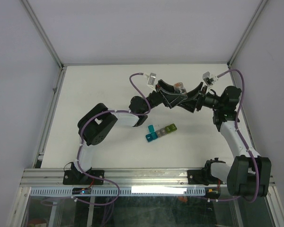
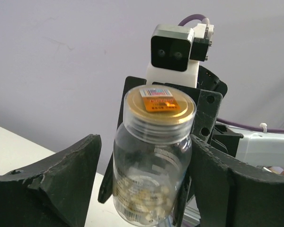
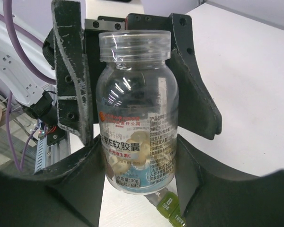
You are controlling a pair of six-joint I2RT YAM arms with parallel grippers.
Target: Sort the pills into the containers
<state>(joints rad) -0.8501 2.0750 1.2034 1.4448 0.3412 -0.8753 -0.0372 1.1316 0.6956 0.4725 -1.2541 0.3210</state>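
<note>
A small clear bottle (image 1: 179,88) with a tan cap (image 2: 160,105), holding pale capsules, is held above the table at the back. My right gripper (image 1: 187,96) is shut on its lower body (image 3: 138,142). My left gripper (image 1: 172,94) is open around its upper part: one finger (image 2: 213,179) lies against the glass and the other finger (image 2: 61,179) stands apart from it. The containers (image 1: 161,132), a strip of blue, teal, grey, olive and yellow-green compartments, lie on the table in front of the bottle. Their green end (image 3: 168,206) shows below the bottle in the right wrist view.
The white table (image 1: 94,85) is framed by metal rails (image 1: 52,109) and grey walls. The right wrist camera (image 2: 173,47) sits just behind the bottle in the left wrist view. Purple cables (image 1: 137,87) loop off both wrists.
</note>
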